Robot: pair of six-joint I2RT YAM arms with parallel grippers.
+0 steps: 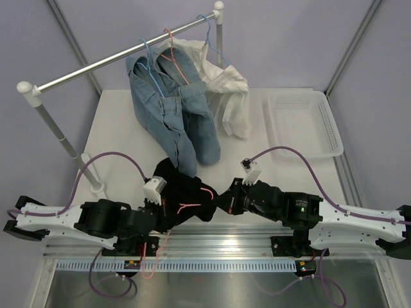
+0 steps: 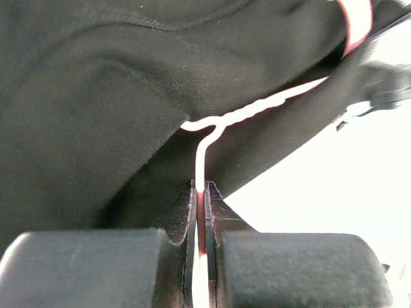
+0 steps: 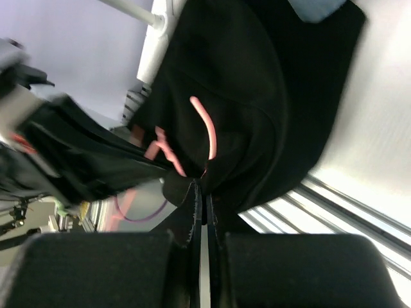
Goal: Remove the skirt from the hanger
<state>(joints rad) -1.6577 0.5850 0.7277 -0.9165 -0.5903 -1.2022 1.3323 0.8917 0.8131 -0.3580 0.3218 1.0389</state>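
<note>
The black skirt (image 1: 186,192) is held bunched above the table's near edge between my two arms, with the pink wire hanger (image 1: 187,206) still threaded inside it. My left gripper (image 1: 168,209) is shut on the hanger's neck wire (image 2: 200,168), just below the twisted part, and the skirt (image 2: 96,96) fills the view beyond. My right gripper (image 1: 223,199) is shut on a fold of the skirt (image 3: 276,96) at its right side. A curved piece of the hanger (image 3: 207,126) shows just beyond the right gripper (image 3: 201,190).
Blue jeans (image 1: 170,109) and a white shirt (image 1: 228,90) hang from the clothes rail (image 1: 96,64) at the back. The rail's post (image 1: 64,144) stands at the left. A white basket (image 1: 302,122) sits at the right.
</note>
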